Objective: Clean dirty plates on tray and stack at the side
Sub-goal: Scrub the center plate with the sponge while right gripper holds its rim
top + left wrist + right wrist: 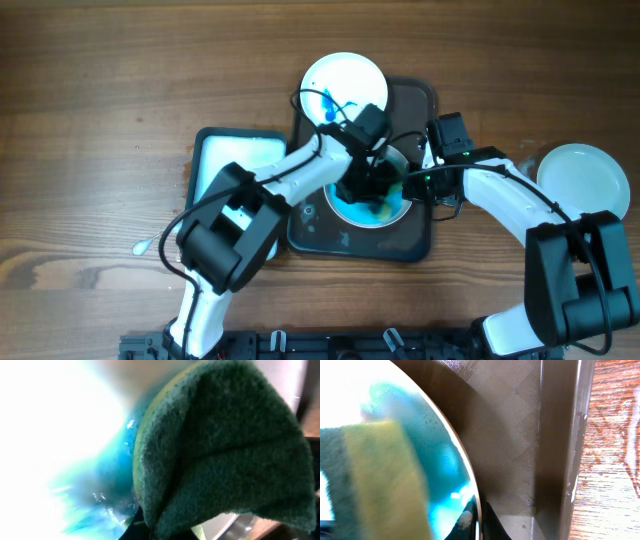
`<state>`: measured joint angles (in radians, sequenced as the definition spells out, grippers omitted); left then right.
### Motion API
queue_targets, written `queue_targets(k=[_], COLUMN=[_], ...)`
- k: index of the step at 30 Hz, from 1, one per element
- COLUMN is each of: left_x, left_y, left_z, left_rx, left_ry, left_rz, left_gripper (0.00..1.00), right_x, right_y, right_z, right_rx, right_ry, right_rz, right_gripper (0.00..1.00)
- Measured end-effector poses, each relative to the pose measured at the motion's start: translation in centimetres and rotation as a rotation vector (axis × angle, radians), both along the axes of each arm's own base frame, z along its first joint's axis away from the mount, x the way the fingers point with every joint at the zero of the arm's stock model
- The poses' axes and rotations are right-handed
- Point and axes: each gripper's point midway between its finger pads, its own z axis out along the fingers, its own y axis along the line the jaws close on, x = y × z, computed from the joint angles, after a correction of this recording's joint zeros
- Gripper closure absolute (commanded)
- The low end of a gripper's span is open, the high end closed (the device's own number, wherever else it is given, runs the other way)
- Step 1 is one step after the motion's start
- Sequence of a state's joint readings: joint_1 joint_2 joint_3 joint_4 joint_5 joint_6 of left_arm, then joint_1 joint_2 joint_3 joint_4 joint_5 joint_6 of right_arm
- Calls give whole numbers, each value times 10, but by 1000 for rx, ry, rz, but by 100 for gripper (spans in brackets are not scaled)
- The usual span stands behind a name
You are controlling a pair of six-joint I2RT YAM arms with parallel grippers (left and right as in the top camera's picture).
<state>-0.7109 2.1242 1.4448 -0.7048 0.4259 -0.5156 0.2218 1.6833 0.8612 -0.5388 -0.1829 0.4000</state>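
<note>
The dark grey tray [415, 235] holds a plate [352, 212] smeared with blue paint in its middle. My left gripper [372, 178] is shut on a green and yellow sponge [220, 445] pressed on this plate [75, 485]. My right gripper [418, 182] is shut on the plate's right rim [465, 475], one finger on each side. The sponge also shows in the right wrist view [375, 480]. A second plate [343, 84] with blue smears lies at the tray's far end. A plain white plate [583, 178] lies on the table to the right.
A white rectangular tray [215, 160] lies left of the dark tray, partly under my left arm. The dark tray's raised rim [560, 450] is just right of my right gripper, with wooden table [615, 450] beyond. A small white object [143, 246] lies at the left.
</note>
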Motion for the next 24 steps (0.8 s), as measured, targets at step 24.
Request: queue_targets(k=[24], left_x=[4], left_y=[-29], left_z=[-1], left_rx=[-102], left_ry=[-30], left_rz=[-60], left_gripper=[96], right_x=[-2], right_y=[1], right_z=[0], right_rx=[6], right_ry=[12], right_rz=[-2], right_gripper=[96])
